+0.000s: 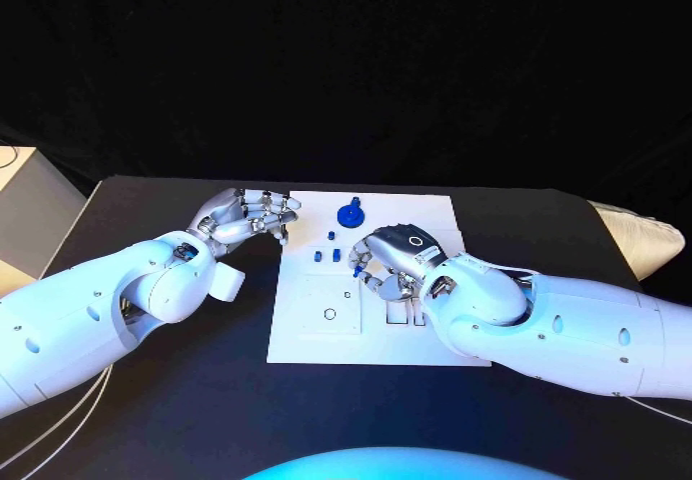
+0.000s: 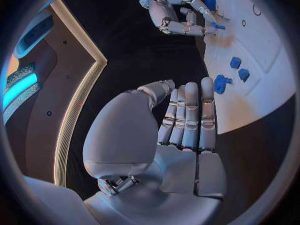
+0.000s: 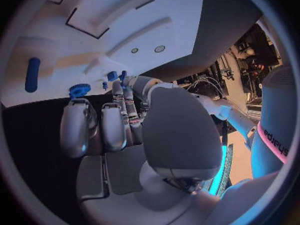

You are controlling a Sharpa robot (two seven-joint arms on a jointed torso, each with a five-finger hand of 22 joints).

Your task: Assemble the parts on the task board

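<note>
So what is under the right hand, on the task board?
The right hand hovers over the middle of the task board. Small blue parts show beside its fingers. The board surface directly beneath the palm is covered, so anything there is hidden.

Blue parts (image 3: 32, 74) on white task board (image 3: 75, 45)

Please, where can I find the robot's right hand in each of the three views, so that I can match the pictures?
Head view: the right hand is right of centre, over the task board.
Left wrist view: it is beyond the left hand, at the board's edge.
Right wrist view: it is the camera's own hand, pointing toward the board.
Shared landmark: the white task board.
</note>
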